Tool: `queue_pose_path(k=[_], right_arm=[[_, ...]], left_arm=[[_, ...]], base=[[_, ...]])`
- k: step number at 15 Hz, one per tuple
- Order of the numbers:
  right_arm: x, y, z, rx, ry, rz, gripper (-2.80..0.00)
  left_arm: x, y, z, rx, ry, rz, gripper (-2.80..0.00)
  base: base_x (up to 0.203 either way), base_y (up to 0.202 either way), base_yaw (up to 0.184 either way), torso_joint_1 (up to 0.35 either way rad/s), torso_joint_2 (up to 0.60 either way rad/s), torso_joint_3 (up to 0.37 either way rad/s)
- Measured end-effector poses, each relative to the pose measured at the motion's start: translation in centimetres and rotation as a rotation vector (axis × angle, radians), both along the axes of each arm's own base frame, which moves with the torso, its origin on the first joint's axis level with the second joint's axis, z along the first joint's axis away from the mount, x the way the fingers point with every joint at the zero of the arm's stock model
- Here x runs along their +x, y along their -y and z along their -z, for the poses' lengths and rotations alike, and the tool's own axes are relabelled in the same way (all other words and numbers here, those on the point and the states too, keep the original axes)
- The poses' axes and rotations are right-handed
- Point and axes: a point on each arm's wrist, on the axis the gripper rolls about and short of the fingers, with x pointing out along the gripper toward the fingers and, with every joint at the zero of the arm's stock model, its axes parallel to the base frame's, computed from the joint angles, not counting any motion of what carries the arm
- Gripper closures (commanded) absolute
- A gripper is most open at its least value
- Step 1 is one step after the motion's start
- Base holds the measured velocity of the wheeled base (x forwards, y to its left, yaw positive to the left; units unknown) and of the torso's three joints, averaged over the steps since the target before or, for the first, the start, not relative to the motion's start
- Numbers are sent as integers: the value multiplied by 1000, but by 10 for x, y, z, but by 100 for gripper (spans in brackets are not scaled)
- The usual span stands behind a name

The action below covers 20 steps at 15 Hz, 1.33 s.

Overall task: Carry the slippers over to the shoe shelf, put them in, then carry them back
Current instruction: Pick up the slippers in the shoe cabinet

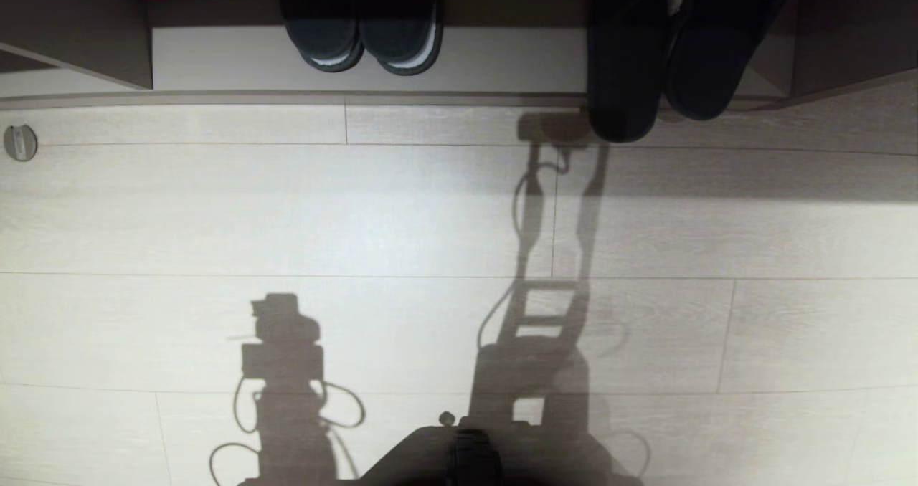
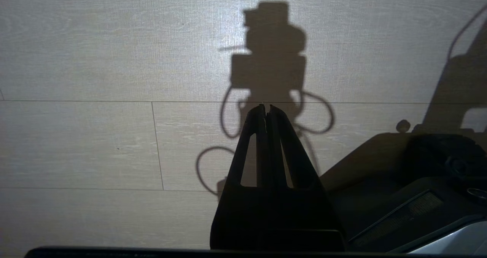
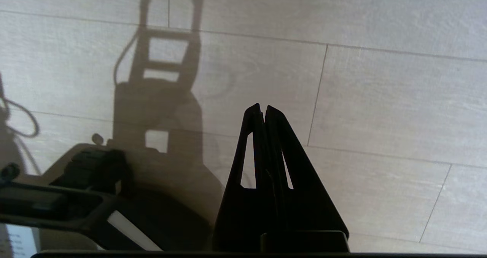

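Slippers: you see the slippers (image 1: 656, 63), thin flat dark slides, on the shoe shelf (image 1: 502, 59), heels overhanging its pale smooth base plank.
Floor: pale wood-grain floor (image 1: 215, 213) planks before the shelf.
End effectors: your left end effector (image 2: 266, 107) and right end effector (image 3: 262, 107) are clenched, empty, above the floor.

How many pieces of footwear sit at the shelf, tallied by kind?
Dark grey-blue slide slippers: 2
Chunkier black slides: 2
Total: 4, all at the shoe shelf.
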Motion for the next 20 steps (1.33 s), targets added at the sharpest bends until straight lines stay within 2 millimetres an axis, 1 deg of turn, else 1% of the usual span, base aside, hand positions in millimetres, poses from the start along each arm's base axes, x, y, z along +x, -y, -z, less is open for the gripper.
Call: queue_pose_path(k=[1, 3, 4, 5, 8, 9, 11, 14, 15, 16, 18, 20], right_arm=[[9, 0, -18, 0, -11, -12, 0], [38, -1, -50, -4, -31, -32, 0], [58, -2, -66, -10, -34, -52, 0], [78, -3, -77, -15, -40, -71, 0], [153, -11, -109, -42, -17, -151, 0], [180, -15, -122, -61, 24, -179, -280], [218, -22, -140, -99, 100, -207, -280], [261, -31, -160, -141, 249, -141, -280], [271, -36, -167, -134, 310, -105, -280], [279, -40, -169, -126, 340, -82, -280], [294, -49, -170, -106, 367, -42, -280], [306, -63, -173, -80, 425, -4, -280]], left_arm=[[0, 0, 0, 3, 0, 1, 0], [0, 0, 0, 6, 0, 0, 0], [0, 0, 0, 7, 0, 1, 0], [0, 0, 0, 7, 0, 1, 0], [0, 0, 0, 7, 0, 0, 0], [0, 0, 0, 7, 0, 1, 0], [0, 0, 0, 7, 0, 2, 0], [0, 0, 0, 7, 0, 2, 0], [0, 0, 0, 7, 0, 2, 0], [0, 0, 0, 7, 0, 1, 0], [0, 0, 0, 7, 0, 1, 0], [0, 0, 0, 7, 0, 1, 0]], base=[[0, 0, 0, 0, 0, 0], [0, 0, 0, 0, 0, 0], [0, 0, 0, 0, 0, 0], [0, 0, 0, 0, 0, 0], [0, 0, 0, 0, 0, 0], [0, 0, 0, 0, 0, 0], [0, 0, 0, 0, 0, 0], [0, 0, 0, 0, 0, 0], [0, 0, 0, 0, 0, 0], [0, 0, 0, 0, 0, 0], [0, 0, 0, 0, 0, 0], [0, 0, 0, 0, 0, 0]])
